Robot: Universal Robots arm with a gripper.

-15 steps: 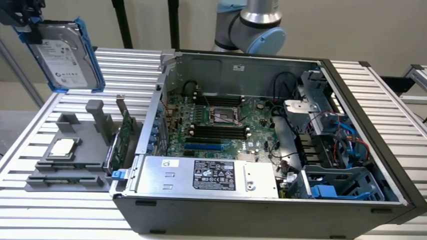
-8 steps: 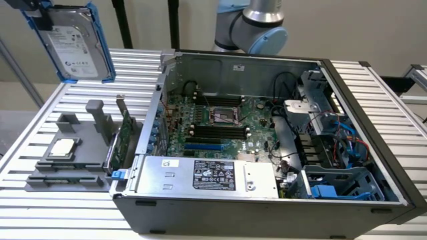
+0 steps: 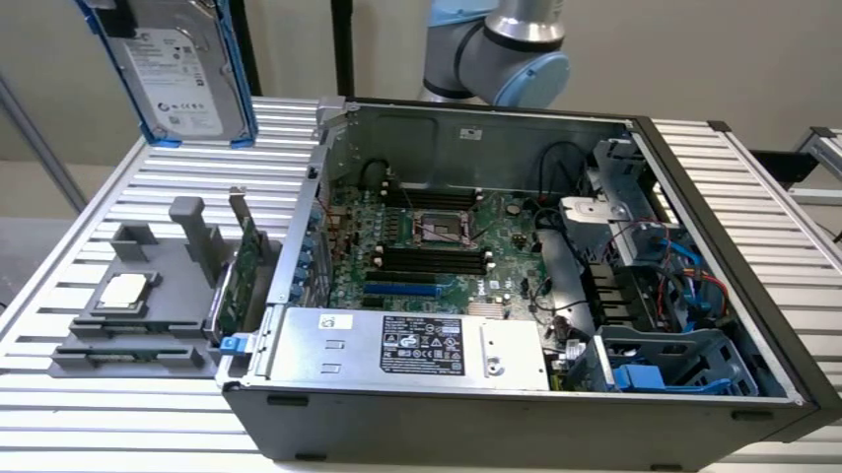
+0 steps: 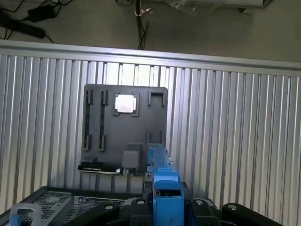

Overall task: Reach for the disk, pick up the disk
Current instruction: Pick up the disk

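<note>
The disk (image 3: 184, 79) is a silver-grey hard drive with a white printed label and a bright blue carrier frame. It hangs upright in the air above the table's far corner, on the exterior view's left, and its top is cut off by the picture edge. In the wrist view, the blue frame edge (image 4: 164, 183) of the disk runs between the black fingers (image 4: 136, 207) of my gripper (image 4: 167, 209). The gripper is shut on that frame. Nothing touches the disk from below.
Under the disk stands a grey fixture block (image 3: 145, 305) holding a small square CPU chip (image 3: 122, 289), with an upright card (image 3: 244, 266) beside it. The open computer case (image 3: 736, 246) with its silver power-supply box (image 3: 408, 345) stands on the ribbed aluminium table (image 3: 118, 414). The arm's elbow (image 3: 507, 39) is behind the case.
</note>
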